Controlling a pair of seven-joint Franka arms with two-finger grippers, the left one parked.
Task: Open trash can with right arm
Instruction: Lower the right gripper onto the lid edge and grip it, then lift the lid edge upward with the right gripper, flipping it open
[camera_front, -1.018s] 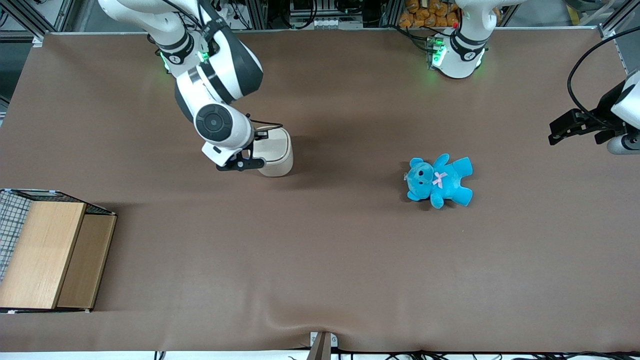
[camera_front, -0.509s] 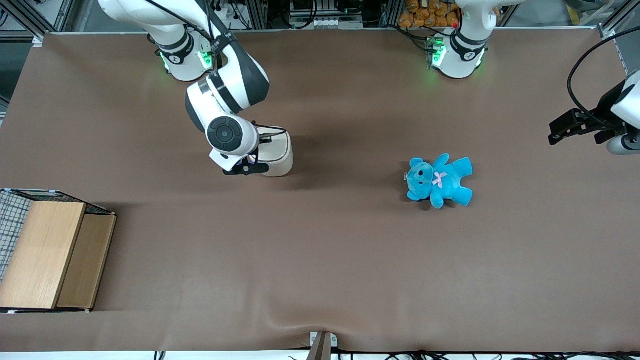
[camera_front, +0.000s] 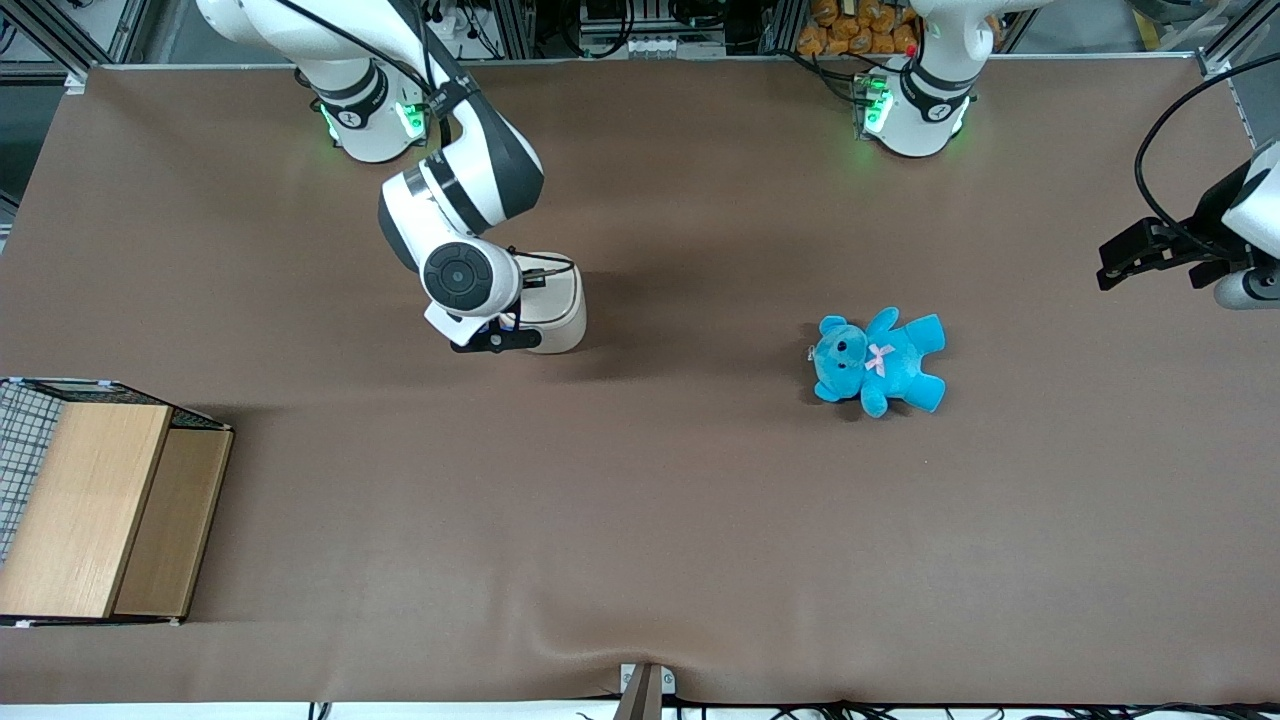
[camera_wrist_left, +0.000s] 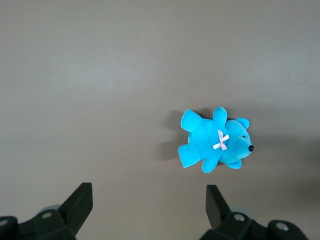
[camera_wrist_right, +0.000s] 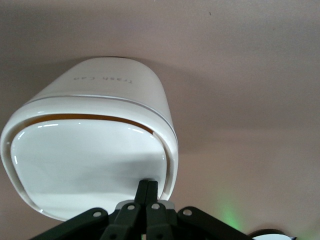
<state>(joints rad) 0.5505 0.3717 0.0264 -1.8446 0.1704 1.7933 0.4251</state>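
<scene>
The cream-white trash can (camera_front: 558, 312) stands on the brown table, partly covered by my right arm's wrist (camera_front: 458, 278) in the front view. In the right wrist view the trash can (camera_wrist_right: 125, 100) shows with its flat glossy lid (camera_wrist_right: 85, 165) down; a thin dark gap runs along the lid's edge. My gripper (camera_wrist_right: 148, 186) is shut, its two black fingers pressed together with nothing between them. The fingertips (camera_wrist_right: 143, 186) rest on the lid close to its rim. In the front view the gripper (camera_front: 497, 335) sits over the can's edge toward the working arm's end.
A blue teddy (camera_front: 878, 360) lies on the table toward the parked arm's end; it also shows in the left wrist view (camera_wrist_left: 215, 144). A wooden box (camera_front: 100, 505) with a wire cage stands at the working arm's end, nearer the front camera.
My right arm has come down a little, and the wrist and gripper still overlap the trash can's edge as before. The can and the teddy have not moved.
</scene>
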